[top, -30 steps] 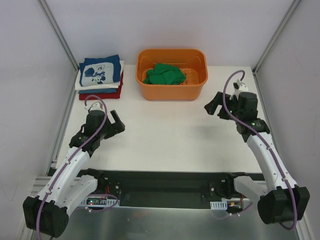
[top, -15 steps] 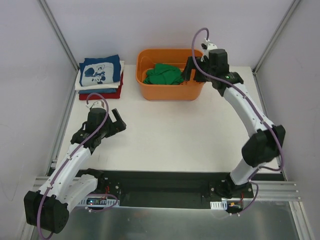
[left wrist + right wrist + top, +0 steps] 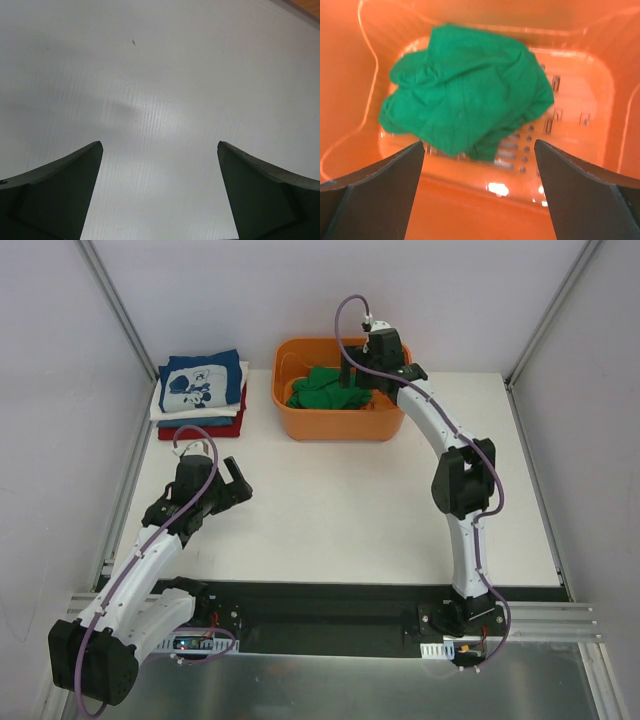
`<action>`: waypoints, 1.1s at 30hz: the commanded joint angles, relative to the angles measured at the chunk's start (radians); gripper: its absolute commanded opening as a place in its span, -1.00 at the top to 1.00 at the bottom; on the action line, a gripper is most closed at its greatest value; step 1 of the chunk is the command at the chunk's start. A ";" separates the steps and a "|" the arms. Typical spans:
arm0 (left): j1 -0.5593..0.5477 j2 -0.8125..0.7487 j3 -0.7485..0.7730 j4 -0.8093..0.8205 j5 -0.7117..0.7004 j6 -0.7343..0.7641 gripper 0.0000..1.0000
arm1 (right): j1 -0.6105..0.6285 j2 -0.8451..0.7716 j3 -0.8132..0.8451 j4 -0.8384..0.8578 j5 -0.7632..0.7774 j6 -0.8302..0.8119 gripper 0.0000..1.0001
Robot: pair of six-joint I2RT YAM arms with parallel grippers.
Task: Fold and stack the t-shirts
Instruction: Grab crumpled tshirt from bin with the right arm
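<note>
A crumpled bright green t-shirt [image 3: 322, 388] [image 3: 465, 100] lies in the orange tub [image 3: 340, 422] [image 3: 470, 210]. My right gripper [image 3: 357, 372] [image 3: 479, 145] hovers over the tub, open, with the shirt below and ahead of its fingers and nothing between them. A stack of folded t-shirts [image 3: 202, 393] sits at the back left: navy with a white cartoon print on top, white, blue-grey and red beneath. My left gripper [image 3: 238, 483] [image 3: 160, 145] stands open above bare white table, well in front of the stack.
The white table [image 3: 330, 510] [image 3: 165, 75] is bounded by grey walls and slanted metal posts [image 3: 115, 300]. The arms' black base rail [image 3: 320, 615] runs along the near edge.
My right arm has swung from the table's right side up and leftward over the orange tub. The left arm has barely moved.
</note>
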 commanded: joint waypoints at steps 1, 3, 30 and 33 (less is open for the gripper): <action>0.003 -0.009 0.044 0.015 -0.018 0.015 -0.99 | 0.005 0.086 0.102 0.075 0.042 0.025 -0.93; 0.005 -0.007 0.052 0.015 -0.025 0.021 -0.99 | 0.005 0.140 0.150 0.041 0.039 0.034 -0.93; 0.003 0.057 0.087 0.015 0.077 0.001 -0.99 | 0.022 0.312 0.158 -0.108 -0.095 0.154 0.43; 0.003 0.053 0.087 0.015 0.074 0.004 -0.99 | 0.014 0.284 0.159 -0.044 -0.125 0.157 0.98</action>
